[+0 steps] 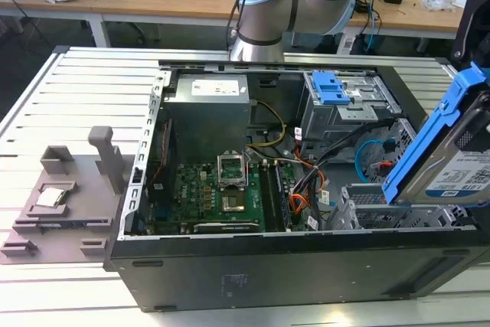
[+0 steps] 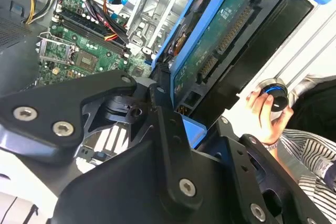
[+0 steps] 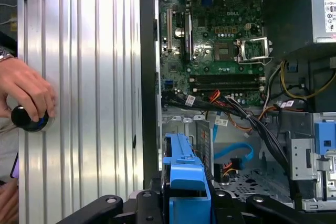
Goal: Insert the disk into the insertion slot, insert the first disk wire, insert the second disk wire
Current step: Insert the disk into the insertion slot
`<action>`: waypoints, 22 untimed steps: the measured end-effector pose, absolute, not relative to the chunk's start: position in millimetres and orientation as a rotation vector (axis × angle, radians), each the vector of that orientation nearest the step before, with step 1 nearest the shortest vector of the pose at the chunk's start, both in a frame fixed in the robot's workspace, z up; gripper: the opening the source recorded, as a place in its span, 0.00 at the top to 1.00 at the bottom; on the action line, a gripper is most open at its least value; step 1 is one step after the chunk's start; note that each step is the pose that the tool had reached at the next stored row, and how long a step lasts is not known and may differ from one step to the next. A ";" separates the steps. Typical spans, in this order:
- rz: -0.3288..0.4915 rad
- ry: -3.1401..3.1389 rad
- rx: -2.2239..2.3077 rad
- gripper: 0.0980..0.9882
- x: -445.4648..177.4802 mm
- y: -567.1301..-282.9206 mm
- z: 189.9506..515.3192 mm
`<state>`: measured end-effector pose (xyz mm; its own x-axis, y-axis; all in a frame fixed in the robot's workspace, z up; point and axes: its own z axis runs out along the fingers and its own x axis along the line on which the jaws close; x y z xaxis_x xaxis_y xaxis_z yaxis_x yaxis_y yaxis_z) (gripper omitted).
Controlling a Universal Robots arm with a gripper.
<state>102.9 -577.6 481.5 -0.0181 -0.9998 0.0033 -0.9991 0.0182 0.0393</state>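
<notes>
Open computer case (image 1: 230,281) lies on slatted table (image 1: 84,89). Inside, power supply (image 1: 208,101) sits at the far wall, with motherboard (image 1: 218,197) in front of it. Tall drive cage (image 1: 344,112) stands to the exterior view's right of the supply, and the insertion slot (image 1: 367,204) is in front of that cage. The disk (image 1: 452,155), tilted, is held in the gripper (image 3: 186,200) at the slot's right. Parts fixture (image 1: 65,189) on table, left of case. Hand (image 3: 26,93) on knob (image 3: 30,119), beside case.
</notes>
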 end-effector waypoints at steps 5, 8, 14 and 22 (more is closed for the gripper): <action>-0.040 -2.220 2.180 0.70 102.3 -577.5 477.5; -0.040 -2.220 2.180 0.70 102.0 -577.5 472.6; -0.040 -2.220 2.180 0.70 101.7 -577.5 464.2; -0.040 -2.220 2.180 0.70 101.7 -577.5 458.0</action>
